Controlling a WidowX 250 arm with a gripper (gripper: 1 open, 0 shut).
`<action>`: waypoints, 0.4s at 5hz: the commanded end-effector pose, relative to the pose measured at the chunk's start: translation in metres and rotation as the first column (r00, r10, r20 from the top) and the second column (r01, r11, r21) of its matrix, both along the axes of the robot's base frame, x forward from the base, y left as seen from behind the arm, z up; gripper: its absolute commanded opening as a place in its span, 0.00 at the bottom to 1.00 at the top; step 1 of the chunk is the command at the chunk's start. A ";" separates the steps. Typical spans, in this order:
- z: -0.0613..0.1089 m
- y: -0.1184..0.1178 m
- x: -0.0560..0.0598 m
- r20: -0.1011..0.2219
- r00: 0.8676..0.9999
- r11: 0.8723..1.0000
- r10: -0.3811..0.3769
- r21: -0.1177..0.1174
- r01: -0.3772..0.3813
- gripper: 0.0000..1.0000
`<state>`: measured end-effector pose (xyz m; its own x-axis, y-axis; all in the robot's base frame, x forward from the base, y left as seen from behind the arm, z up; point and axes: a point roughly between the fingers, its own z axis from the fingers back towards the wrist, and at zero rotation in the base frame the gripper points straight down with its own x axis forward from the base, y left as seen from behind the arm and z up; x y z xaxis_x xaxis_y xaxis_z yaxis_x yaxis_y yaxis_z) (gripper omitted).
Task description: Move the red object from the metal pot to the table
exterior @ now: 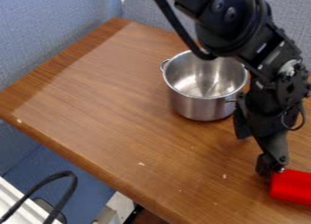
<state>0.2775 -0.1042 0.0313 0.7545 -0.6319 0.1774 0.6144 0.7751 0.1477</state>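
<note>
The red object [293,186] lies on the wooden table [104,96] at the far right front, partly cut off by the frame edge. The metal pot [202,83] stands upright behind it near the table's middle right, and its inside shows nothing red. My gripper [270,163] points down just left of the red object's upper left corner, close to the tabletop. Its dark fingers stand open and hold nothing. The black arm reaches down from the top right, covering part of the pot's right rim.
The table's front edge runs diagonally well to the left of the red object. A blue wall [49,27] stands behind the table on the left. A black cable [43,196] and a white object lie on the floor at the lower left.
</note>
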 end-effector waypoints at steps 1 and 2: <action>0.020 -0.008 0.009 0.038 0.999 1.000 0.014 -0.018 -0.013 1.00; 0.019 -0.016 0.009 0.049 0.998 0.999 0.029 -0.018 -0.029 1.00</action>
<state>0.2775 -0.1162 0.0377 0.7768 -0.6040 0.1781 0.5862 0.7969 0.1460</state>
